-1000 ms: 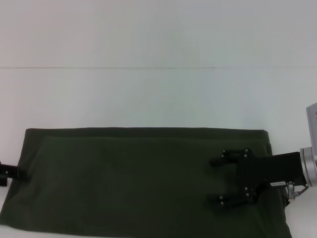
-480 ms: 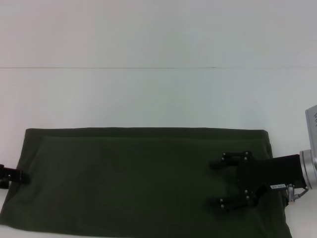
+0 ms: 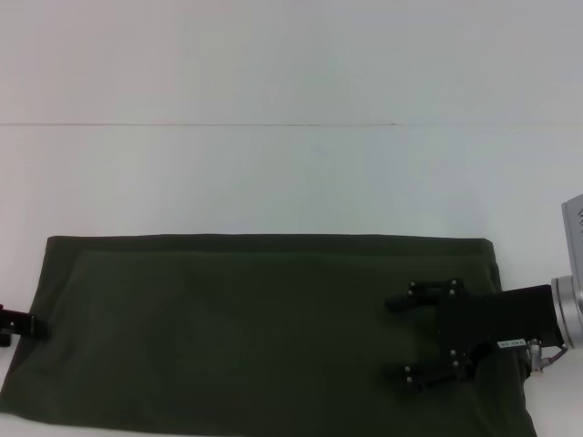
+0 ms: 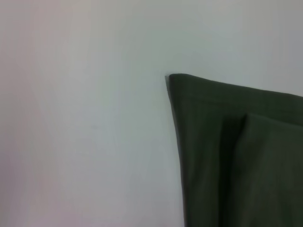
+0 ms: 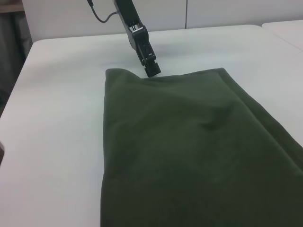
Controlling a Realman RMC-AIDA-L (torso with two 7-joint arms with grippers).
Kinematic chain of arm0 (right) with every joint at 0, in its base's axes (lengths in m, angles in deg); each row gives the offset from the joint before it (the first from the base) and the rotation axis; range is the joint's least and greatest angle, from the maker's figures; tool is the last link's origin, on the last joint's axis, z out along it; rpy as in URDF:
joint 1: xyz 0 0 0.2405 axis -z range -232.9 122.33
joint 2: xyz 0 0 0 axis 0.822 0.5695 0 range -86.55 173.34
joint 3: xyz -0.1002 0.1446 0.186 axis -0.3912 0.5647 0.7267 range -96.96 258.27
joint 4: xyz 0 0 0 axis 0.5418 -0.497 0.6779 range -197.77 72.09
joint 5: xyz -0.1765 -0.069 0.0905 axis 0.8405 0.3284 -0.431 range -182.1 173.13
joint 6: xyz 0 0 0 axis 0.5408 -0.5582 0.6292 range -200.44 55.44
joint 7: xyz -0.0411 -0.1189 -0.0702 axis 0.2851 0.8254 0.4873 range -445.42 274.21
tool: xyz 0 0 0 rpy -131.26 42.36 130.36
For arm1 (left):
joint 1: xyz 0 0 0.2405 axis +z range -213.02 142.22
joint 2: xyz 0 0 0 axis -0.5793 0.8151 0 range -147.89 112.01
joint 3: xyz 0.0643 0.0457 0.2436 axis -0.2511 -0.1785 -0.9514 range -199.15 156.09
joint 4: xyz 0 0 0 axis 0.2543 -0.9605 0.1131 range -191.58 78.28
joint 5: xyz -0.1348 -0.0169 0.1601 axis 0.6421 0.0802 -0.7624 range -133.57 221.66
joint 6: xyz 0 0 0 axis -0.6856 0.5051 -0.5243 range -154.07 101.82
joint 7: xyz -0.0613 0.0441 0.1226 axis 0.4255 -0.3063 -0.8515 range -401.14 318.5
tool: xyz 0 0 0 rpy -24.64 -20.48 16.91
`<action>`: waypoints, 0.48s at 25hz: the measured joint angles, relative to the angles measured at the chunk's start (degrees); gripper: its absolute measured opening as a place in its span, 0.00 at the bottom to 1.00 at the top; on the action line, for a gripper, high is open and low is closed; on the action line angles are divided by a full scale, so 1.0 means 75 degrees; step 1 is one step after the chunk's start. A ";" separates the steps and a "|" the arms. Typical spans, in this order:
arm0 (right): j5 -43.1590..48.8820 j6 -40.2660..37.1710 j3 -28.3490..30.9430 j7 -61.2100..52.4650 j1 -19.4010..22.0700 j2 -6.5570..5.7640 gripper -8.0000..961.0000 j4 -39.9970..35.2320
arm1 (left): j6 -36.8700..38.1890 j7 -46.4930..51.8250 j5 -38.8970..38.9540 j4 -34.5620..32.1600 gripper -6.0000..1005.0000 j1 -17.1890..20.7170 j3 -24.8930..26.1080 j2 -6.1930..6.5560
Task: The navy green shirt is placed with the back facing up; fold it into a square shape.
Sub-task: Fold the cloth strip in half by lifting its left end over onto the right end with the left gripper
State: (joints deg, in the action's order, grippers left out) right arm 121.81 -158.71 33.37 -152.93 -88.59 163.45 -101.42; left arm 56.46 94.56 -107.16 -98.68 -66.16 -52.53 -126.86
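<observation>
Left gripper [image 3: 32,323] at the shirt's left edge; shirt [image 3: 255,328] under open right gripper [image 3: 397,337].

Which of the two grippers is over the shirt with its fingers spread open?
The right gripper, above the navy green shirt near its right end. The left gripper only meets the left edge.

Navy green shirt [image 3: 246,328]: matt woven cloth, soft, smooth apart from faint creases. Table [image 3: 291,173]: smooth white surface with a dull sheen. Right gripper [image 3: 401,337]: matt black plastic-looking body with small bright screws, behind it a silvery metal wrist.
</observation>
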 joint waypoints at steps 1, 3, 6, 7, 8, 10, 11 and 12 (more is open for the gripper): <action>0.0001 0.0000 0.0000 0.0000 0.0000 0.0000 0.95 0.0000 | -0.0001 -0.0007 -0.0013 -0.0001 0.69 -0.0005 0.0001 -0.0006; 0.0004 0.0000 0.0001 -0.0001 0.0000 0.0000 0.95 0.0000 | -0.0002 -0.0011 -0.0019 0.0006 0.69 -0.0009 0.0003 -0.0008; 0.0007 0.0008 0.0001 -0.0001 0.0000 0.0000 0.95 0.0000 | -0.0006 -0.0014 -0.0019 0.0060 0.69 -0.0020 0.0006 -0.0001; 0.0008 0.0010 0.0001 -0.0001 0.0000 0.0000 0.95 0.0000 | 0.0000 -0.0014 -0.0020 0.0078 0.69 -0.0029 0.0007 0.0000; 0.0009 0.0012 0.0001 -0.0001 0.0000 0.0000 0.95 0.0000 | 0.0012 -0.0014 -0.0021 0.0082 0.69 -0.0033 0.0007 0.0000; 0.0013 0.0014 -0.0011 0.0000 0.0000 0.0000 0.95 0.0000 | 0.0043 -0.0014 -0.0025 0.0115 0.69 -0.0052 0.0008 0.0000; 0.0013 0.0014 -0.0011 0.0000 0.0000 0.0000 0.95 0.0000 | 0.0062 -0.0014 -0.0025 0.0150 0.69 -0.0067 0.0008 0.0001; 0.0013 0.0017 -0.0016 0.0000 0.0000 0.0000 0.95 0.0000 | 0.0078 -0.0014 -0.0025 0.0206 0.69 -0.0092 0.0009 0.0004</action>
State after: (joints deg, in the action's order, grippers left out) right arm 121.90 -158.59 33.25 -152.93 -88.59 163.45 -101.42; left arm 57.05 94.46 -107.35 -97.13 -66.85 -52.46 -126.83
